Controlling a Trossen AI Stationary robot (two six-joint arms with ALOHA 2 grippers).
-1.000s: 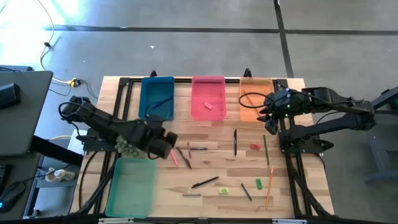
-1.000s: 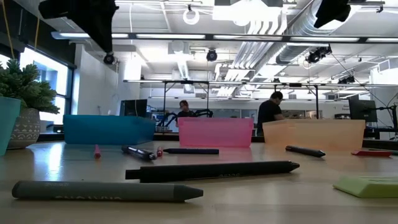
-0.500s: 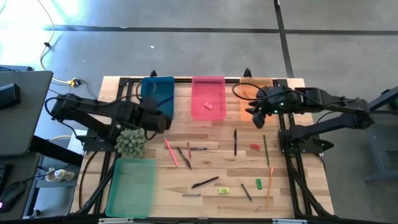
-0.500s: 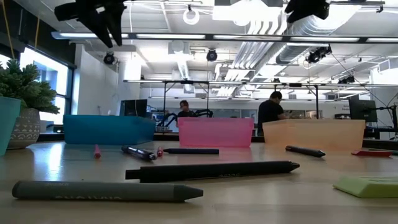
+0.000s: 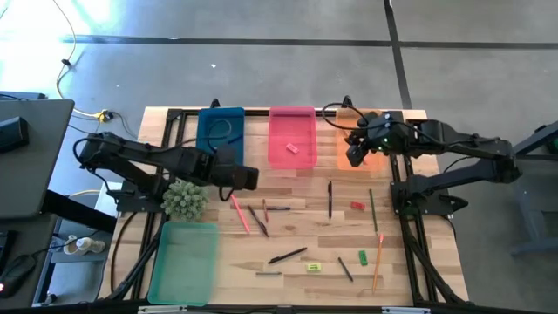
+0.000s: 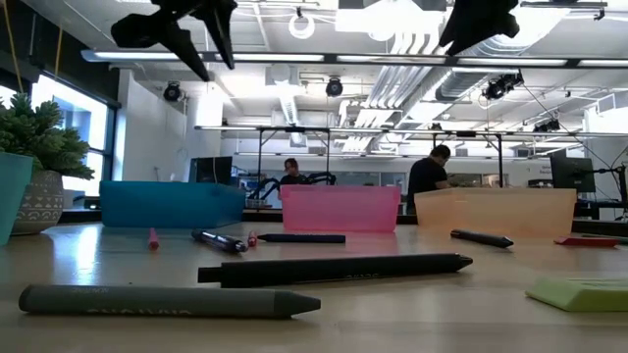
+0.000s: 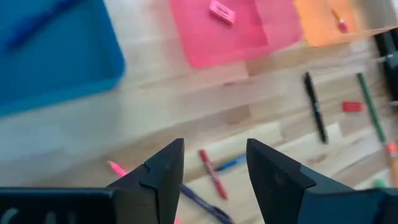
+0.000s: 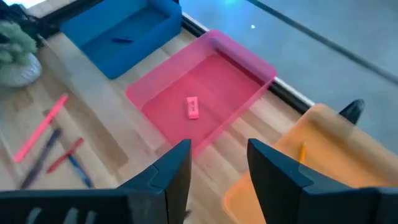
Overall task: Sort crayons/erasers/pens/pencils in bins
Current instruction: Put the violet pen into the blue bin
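The left pincer (image 5: pixel 248 177) hangs above the counter (image 5: pixel 305 231) just in front of the blue bin (image 5: pixel 220 137), its fingers (image 7: pixel 163 171) spread and holding nothing. The right pincer (image 5: pixel 355 155) hangs over the near edge of the orange bin (image 5: pixel 359 139), spread and empty too. The pink bin (image 5: pixel 292 138) sits between those two and holds a pink eraser (image 5: pixel 292 147); the green bin (image 5: pixel 183 260) lies at the front left, beside a potted plant (image 5: pixel 184 200). A blue pen (image 8: pixel 122 40) lies in the blue bin. Loose on the counter are a pink crayon (image 5: pixel 239 212), pens (image 5: pixel 330 199), a red eraser (image 5: pixel 357 206), a green pencil (image 5: pixel 373 210), an orange pencil (image 5: pixel 378 261) and a green eraser (image 5: pixel 362 257).
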